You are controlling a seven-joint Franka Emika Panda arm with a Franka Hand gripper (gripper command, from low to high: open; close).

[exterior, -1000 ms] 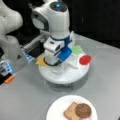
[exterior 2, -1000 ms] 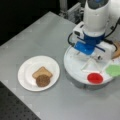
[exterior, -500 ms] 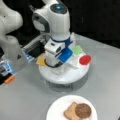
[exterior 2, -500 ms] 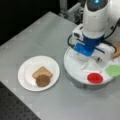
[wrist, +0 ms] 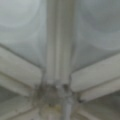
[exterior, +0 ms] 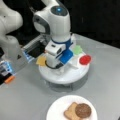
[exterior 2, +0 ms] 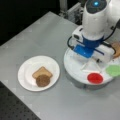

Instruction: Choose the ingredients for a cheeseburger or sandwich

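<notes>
The ingredients sit in two places on the worktop. On the white round plate, which lies near the worktop's edge at a front view's bottom, I see one tan toast slice with the dark-brown patty overlapping its corner; both front views show that pair together, the patty resting partly on the toast. The remaining pieces lie on a white round divided tray further in from that edge. The red tomato disc lies at the tray's rim, the green lettuce leaf just beside it, and the yellow cheese square at the opposite rim, partly behind the arm. In a front view I also see the tomato, the lettuce and a tan piece at the tray's far side, partly hidden.

My end effector hangs low over the tray's middle, between the cheese and the tomato, in both front views. I cannot tell whether it is open or closed, nor whether it holds anything. The wrist view shows only the tray's white divider ribs meeting at a hub, very close beneath.
</notes>
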